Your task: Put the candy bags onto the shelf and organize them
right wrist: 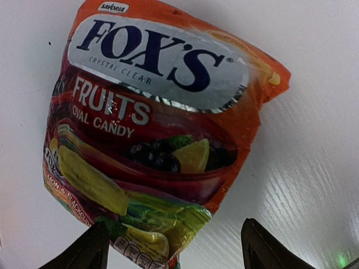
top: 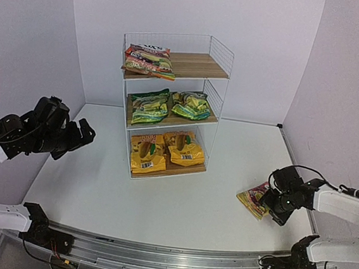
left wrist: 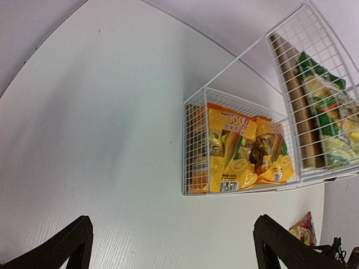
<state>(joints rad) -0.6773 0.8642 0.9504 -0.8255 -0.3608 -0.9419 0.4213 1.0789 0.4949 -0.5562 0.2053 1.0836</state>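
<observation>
The shelf [top: 219, 68] stands at the back middle of the table. Its top board carries one red candy bag [top: 150, 60], the middle board two green bags [top: 149, 106] [top: 191, 105], and the bottom board two yellow bags [top: 147, 153] [top: 183, 149]. Another red fruit-candy bag [top: 253, 198] [right wrist: 151, 129] lies flat on the table at the right. My right gripper [top: 273, 206] [right wrist: 174, 255] hovers just over that bag's lower end, open, one finger on each side of its bottom edge. My left gripper [top: 83, 135] [left wrist: 171, 255] hangs open and empty above the table's left side, pointed toward the shelf [left wrist: 193, 145].
The table [top: 160, 202] is white, with purple-grey walls close on three sides. The right arm's cable [top: 303, 169] loops above the red bag. In the left wrist view, the yellow bags [left wrist: 241, 151] and the loose red bag [left wrist: 304, 228] are seen from the left.
</observation>
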